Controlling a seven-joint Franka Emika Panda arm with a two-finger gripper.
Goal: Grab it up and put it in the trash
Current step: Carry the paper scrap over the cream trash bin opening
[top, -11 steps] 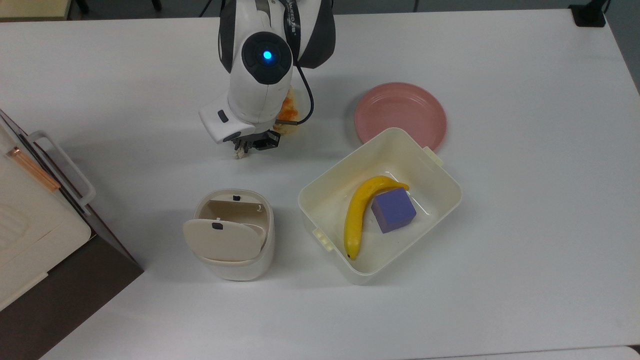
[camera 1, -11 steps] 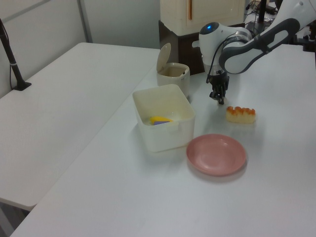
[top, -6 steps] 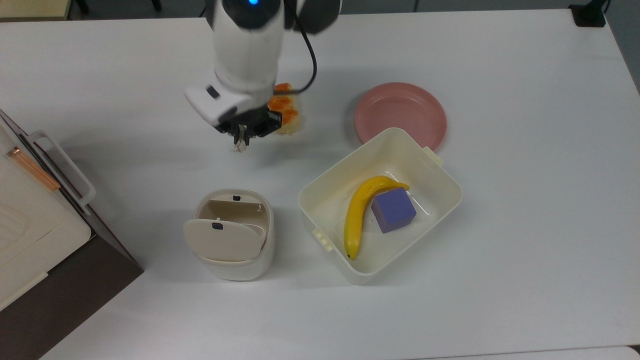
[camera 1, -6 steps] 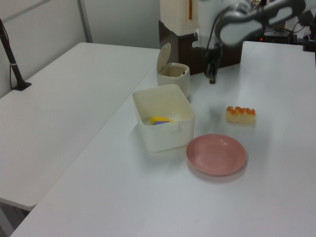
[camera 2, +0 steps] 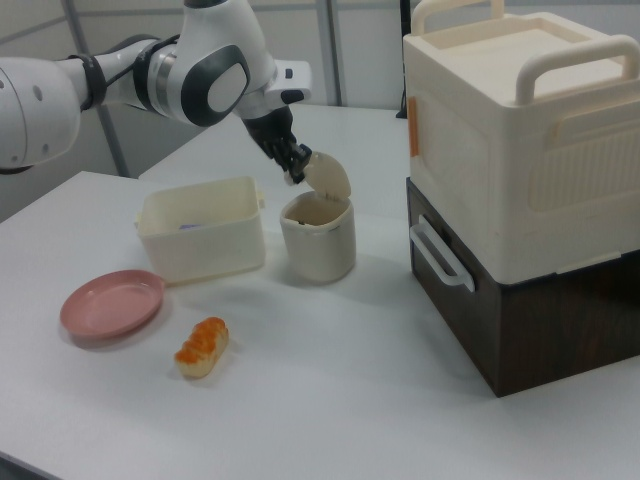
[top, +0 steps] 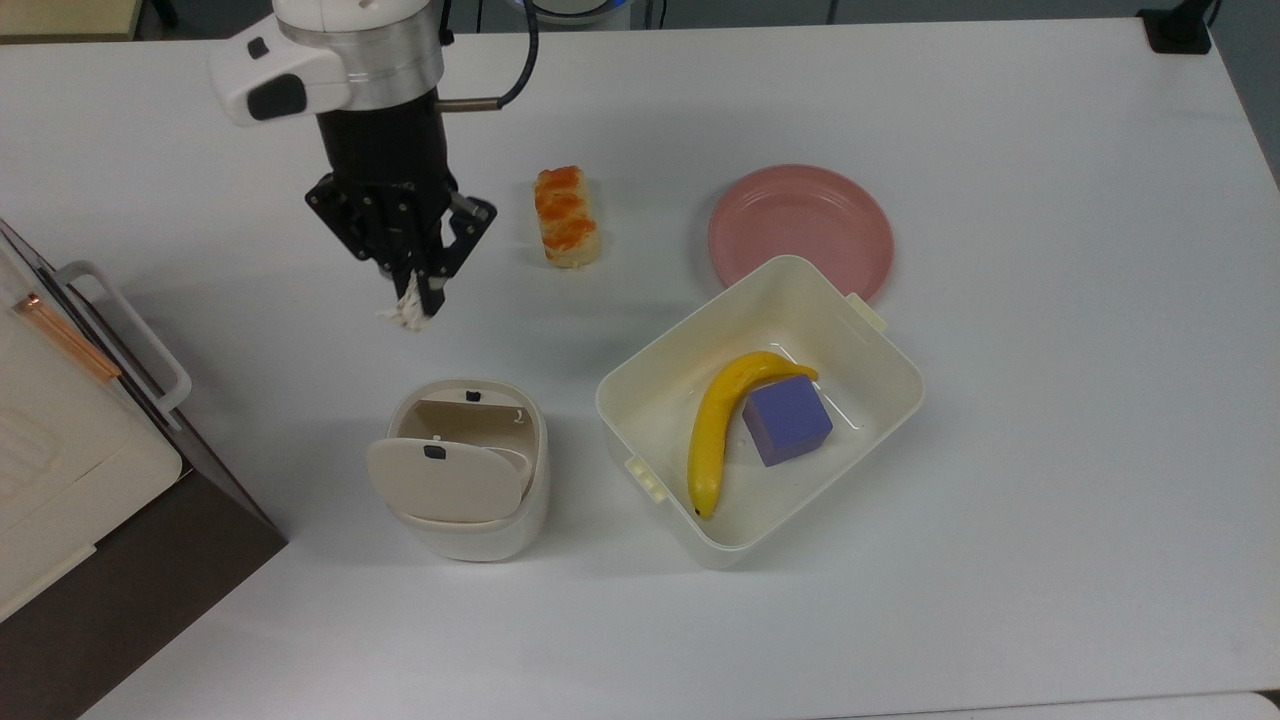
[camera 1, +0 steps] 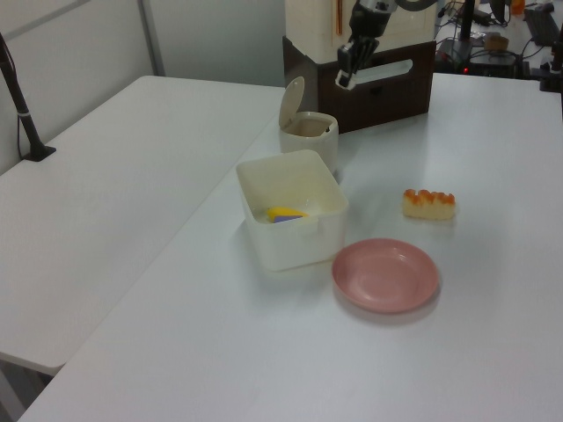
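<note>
Lifting well clear of the desk (top: 1000,120), the claw (top: 415,300) now carries the pinched paper wad (top: 405,312) toward the open-lidded trash bin (top: 470,500).

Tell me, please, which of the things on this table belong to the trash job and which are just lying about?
Part of the job:
paper wad, pinched in the gripper
small bin, flap lid tipped open

Just lying about:
bread loaf
pink plate
rectangular tub holding a banana and a purple cube
stacked storage boxes

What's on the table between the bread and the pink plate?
Nothing: in the top view, bare white table separates the bread from the pink plate.
</note>
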